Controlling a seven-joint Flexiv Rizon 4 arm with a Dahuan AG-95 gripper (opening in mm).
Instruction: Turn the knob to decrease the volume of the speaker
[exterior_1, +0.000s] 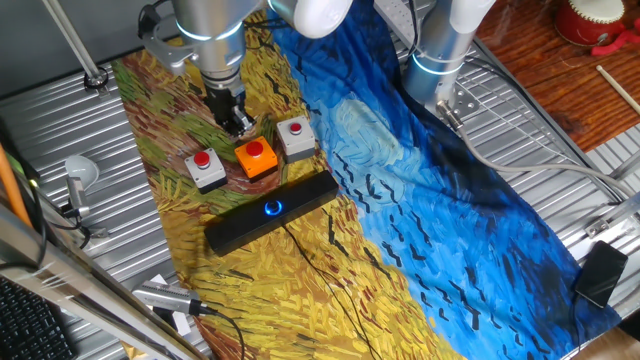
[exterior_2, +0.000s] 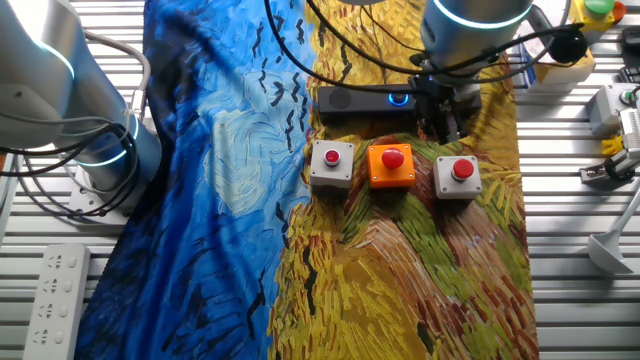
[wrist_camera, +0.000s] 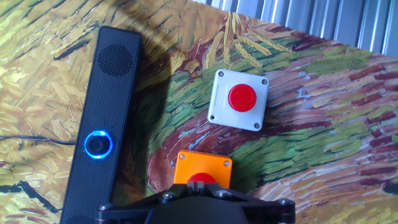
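The speaker (exterior_1: 272, 213) is a long black bar lying on the painted cloth, with the knob (exterior_1: 273, 208) glowing blue at its middle. They also show in the other fixed view, speaker (exterior_2: 355, 99) and knob (exterior_2: 399, 98), and in the hand view, speaker (wrist_camera: 102, 124) and knob (wrist_camera: 98, 145). My gripper (exterior_1: 237, 122) hangs above the cloth, roughly over the button boxes, and touches nothing. In the hand view the gripper (wrist_camera: 196, 185) is shut and empty over the orange box, with the knob off to the left.
An orange box with a red button (exterior_1: 256, 157) stands between two grey button boxes, one to the left (exterior_1: 205, 168) and one to the right (exterior_1: 296, 137), close to the speaker. A thin cable (wrist_camera: 25, 140) runs from the speaker. Metal table ribs (exterior_1: 560, 150) surround the cloth.
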